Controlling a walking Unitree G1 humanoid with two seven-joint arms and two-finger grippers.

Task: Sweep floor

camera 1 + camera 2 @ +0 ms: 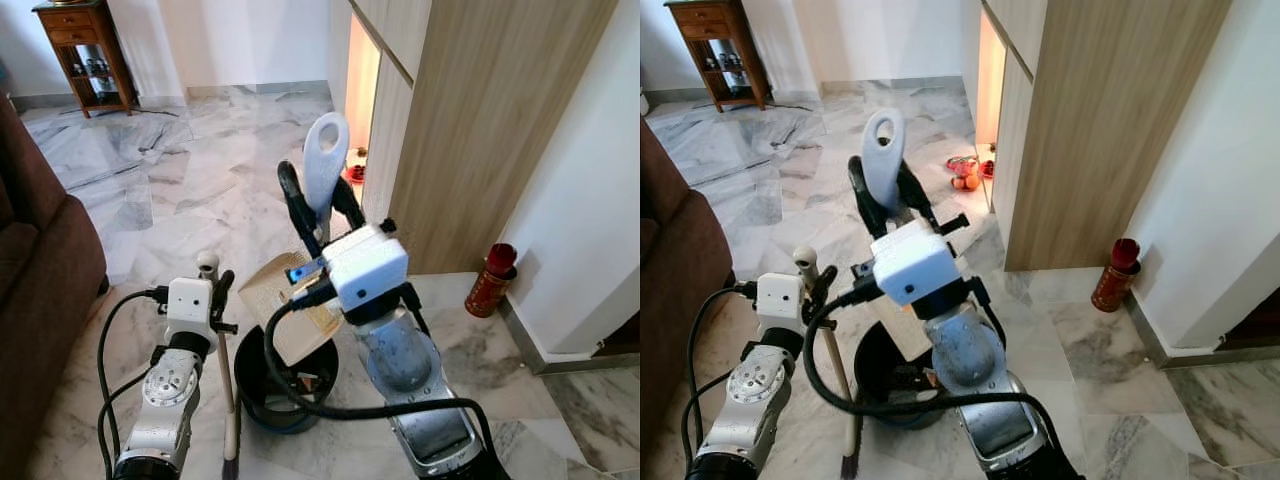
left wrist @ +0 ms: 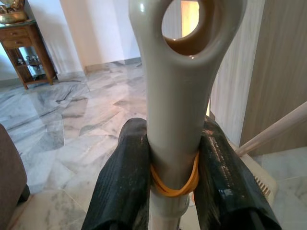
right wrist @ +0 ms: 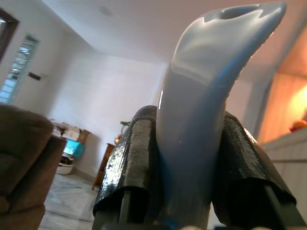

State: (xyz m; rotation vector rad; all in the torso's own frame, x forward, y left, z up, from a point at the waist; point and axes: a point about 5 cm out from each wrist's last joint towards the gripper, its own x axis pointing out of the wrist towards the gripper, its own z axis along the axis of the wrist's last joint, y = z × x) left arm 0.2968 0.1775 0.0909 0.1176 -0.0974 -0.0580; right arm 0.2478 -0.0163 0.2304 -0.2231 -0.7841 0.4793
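Note:
My left gripper (image 1: pixel 213 290) is shut on the beige broom handle (image 2: pixel 177 105), which has a hole at its top and a yellow rubber band near the fingers (image 2: pixel 124 177). The stick runs down to dark bristles (image 1: pixel 231 465) on the floor. My right gripper (image 1: pixel 320 205), raised in the middle, is shut on the pale blue dustpan handle (image 3: pixel 201 110). The beige dustpan (image 1: pixel 270 290) hangs tilted over a black bin (image 1: pixel 250 385) standing on the marble floor between my arms.
A brown sofa (image 1: pixel 40 270) lies close on my left. A tall wooden cabinet (image 1: pixel 480 130) and a red canister (image 1: pixel 492 280) stand to the right. A wooden side table (image 1: pixel 85 50) is far back left. Small red items (image 1: pixel 965 170) lie by the lit gap.

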